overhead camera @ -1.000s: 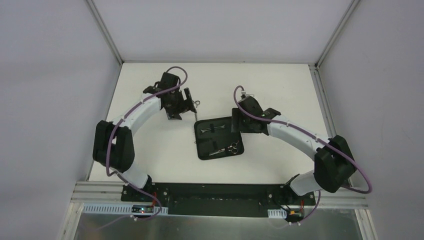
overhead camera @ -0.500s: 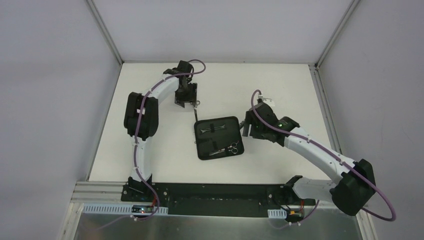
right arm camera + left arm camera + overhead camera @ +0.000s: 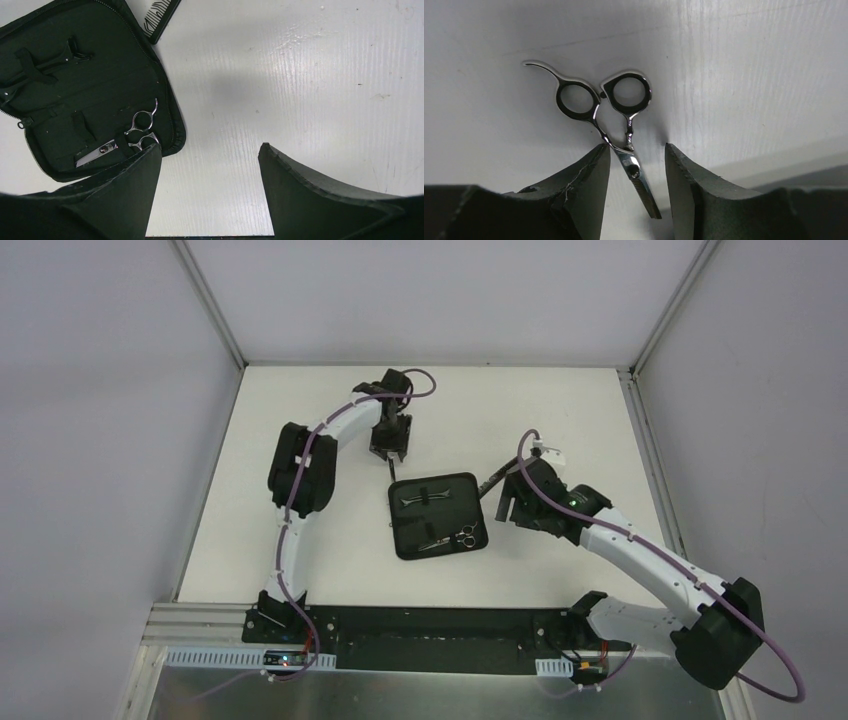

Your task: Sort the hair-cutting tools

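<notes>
A white desk (image 3: 600,410) filled the enclosure, boxed in by plain pale grey walls (image 3: 100,440) at the back and on both sides. Aluminium posts (image 3: 209,300) ran up the rear corners. A black base plate (image 3: 430,625) crossed the near edge, with a shiny metal sheet (image 3: 420,695) below it. The light was soft and even.

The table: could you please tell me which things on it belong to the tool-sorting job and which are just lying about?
Job in hand:
silver scissors, loose on the table
second scissors, in the case
hair clip, in the case
black comb, beside the case

Lying about:
black zip case, open; not itself a tool
</notes>
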Robot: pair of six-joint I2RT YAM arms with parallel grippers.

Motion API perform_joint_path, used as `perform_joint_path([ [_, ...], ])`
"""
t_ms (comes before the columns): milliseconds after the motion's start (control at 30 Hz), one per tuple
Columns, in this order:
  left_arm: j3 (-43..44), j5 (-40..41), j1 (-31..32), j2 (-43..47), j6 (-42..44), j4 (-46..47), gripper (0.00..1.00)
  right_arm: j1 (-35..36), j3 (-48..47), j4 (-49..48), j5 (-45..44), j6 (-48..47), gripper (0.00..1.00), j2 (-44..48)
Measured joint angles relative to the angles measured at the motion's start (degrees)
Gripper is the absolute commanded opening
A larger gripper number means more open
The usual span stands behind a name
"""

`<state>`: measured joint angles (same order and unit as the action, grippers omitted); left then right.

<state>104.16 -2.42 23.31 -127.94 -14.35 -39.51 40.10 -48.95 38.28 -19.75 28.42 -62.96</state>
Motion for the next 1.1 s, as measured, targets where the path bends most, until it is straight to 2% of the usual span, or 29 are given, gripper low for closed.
perform_joint_path([
  [200, -1.2, 5.7, 0.7, 0.1, -5.8, -0.9, 0.25, 0.0, 0.1, 0.1, -0.4, 0.1, 0.75, 0.2],
  [433, -13.0, 11.2, 0.2, 7.6, -16.1, 0.7, 0.0, 0.0, 0.0, -1.3, 0.2, -1.3, 0.75, -1.1],
  [600, -26.6, 14.5, -1.5, 17.0, -26.8, -0.5, 0.0, 0.0, -0.5, -3.0, 2.2, -3.8, 0.75, -5.3],
  [767, -41.9, 16.5, -4.5, 30.1, -40.8, -2.1, 0.0, 0.0, -1.9, -4.9, 4.7, -6.1, 0.75, -8.2],
  [933, -54.2, 16.2, -4.5, 42.4, -55.9, -2.4, 0.0, 0.0, -2.3, -6.4, 6.7, -8.0, 0.75, -8.4],
  [1000, -58.0, 15.7, -4.5, 45.2, -61.6, -2.2, 0.06, 0.0, -2.3, -6.6, 7.2, -8.5, 0.75, -8.5],
  [1100, -61.0, 15.2, -4.5, 47.7, -68.0, -1.3, 0.22, 0.0, -2.3, -6.9, 8.0, -9.0, 0.75, -8.5],
])
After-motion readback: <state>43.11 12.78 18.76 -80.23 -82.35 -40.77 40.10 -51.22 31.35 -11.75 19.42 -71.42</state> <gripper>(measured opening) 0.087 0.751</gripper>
